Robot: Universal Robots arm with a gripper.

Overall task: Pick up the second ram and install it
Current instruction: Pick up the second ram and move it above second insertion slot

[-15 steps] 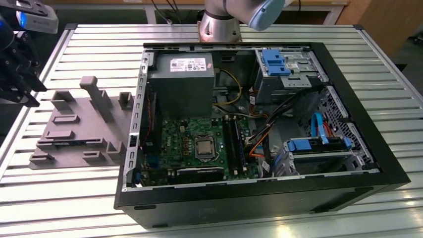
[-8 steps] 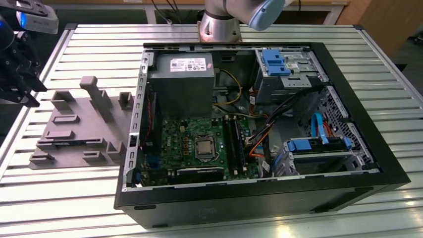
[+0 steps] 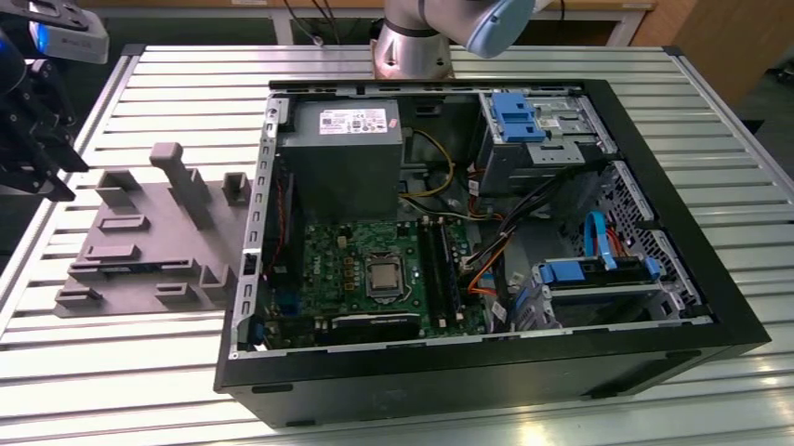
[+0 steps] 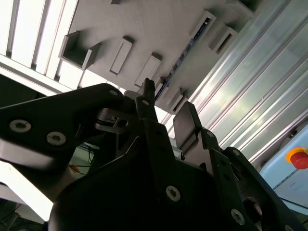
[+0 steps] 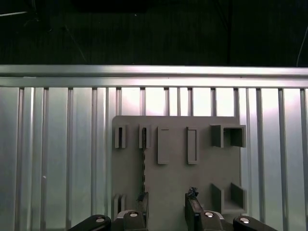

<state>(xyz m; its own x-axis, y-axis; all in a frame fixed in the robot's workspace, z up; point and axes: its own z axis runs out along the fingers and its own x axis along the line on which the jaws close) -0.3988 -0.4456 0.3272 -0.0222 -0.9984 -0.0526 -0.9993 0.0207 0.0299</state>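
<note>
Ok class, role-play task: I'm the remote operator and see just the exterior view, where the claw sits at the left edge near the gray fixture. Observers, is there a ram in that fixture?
Observer: Yes. In the first wrist view the second ram stands edge-on in the gray fixture, a thin dark strip running between two slotted blocks.
Operator: Is the claw open?
Observer: Yes. In the first wrist view the claw has its fingertips apart, with bare fixture between them and nothing gripped.
</note>
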